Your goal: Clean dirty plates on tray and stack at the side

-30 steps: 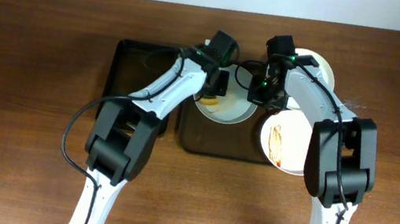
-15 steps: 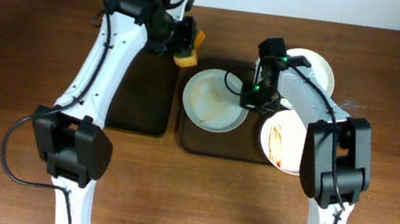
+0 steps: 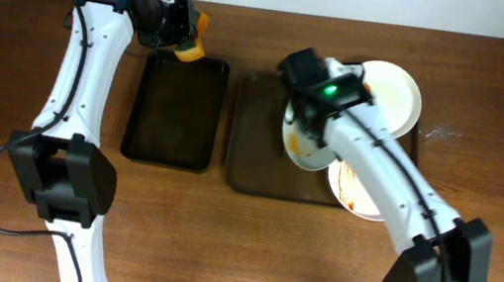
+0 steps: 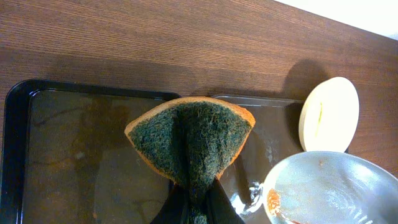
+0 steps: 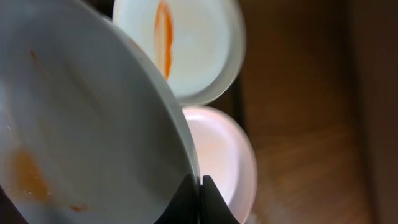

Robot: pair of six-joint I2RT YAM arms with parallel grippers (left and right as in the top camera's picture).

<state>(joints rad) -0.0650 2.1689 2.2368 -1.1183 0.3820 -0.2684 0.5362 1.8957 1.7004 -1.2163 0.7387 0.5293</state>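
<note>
My left hand (image 4: 196,206) is clamped on the sponge (image 4: 189,146), green scouring face towards the wrist camera. It hangs above the far end of the black tray (image 3: 172,139), which I judge keeps drips off the tabletop (image 3: 24,127) and leaves the other arm free room. My right hand (image 5: 200,196) pinches the rim of the smeared plate (image 3: 308,137), tilted up on edge above the brown tray (image 3: 250,166). I take that as lifting it away towards a stacking spot, though orange residue shows on its face, so I would not call it clean. The streaked plate (image 3: 347,190) lies on the brown tray just beside it, and the pale plate (image 3: 399,95) sits at the tray's far right corner. My right arm covers part of the streaked plate, and both wrist views crop the fingers to their tips. I cannot tell whether the held plate's lower edge touches the tray, nor whether the pale plate rests on the tray or the tabletop.
</note>
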